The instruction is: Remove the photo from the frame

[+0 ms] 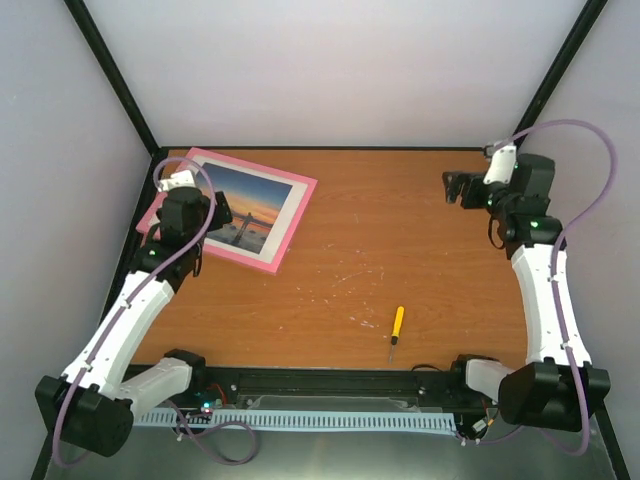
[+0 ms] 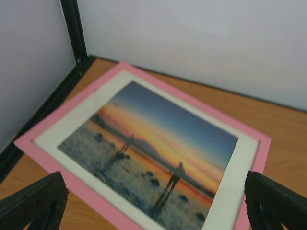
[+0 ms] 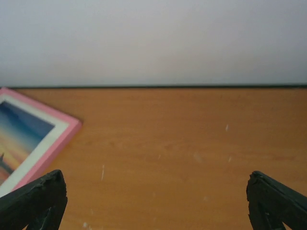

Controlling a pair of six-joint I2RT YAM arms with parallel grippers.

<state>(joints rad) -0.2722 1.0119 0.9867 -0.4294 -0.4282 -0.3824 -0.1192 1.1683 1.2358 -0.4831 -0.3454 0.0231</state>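
Observation:
The pink frame [image 1: 297, 215] lies face up at the far left of the table, white mat around the sunset photo [image 1: 250, 219]. In the left wrist view the frame [image 2: 144, 72] and photo [image 2: 158, 153] fill the middle. My left gripper [image 1: 200, 215] hovers over the frame's near left part, open and empty, its fingertips [image 2: 38, 201] wide apart. My right gripper [image 1: 458, 187] is open and empty at the far right, above bare table. The frame's corner [image 3: 67, 127] shows at the left of the right wrist view.
A yellow-handled screwdriver [image 1: 396, 330] lies on the table near the front centre. Black enclosure posts [image 1: 115, 75] and white walls bound the table at the back and sides. A cable tray [image 1: 330, 420] runs along the near edge.

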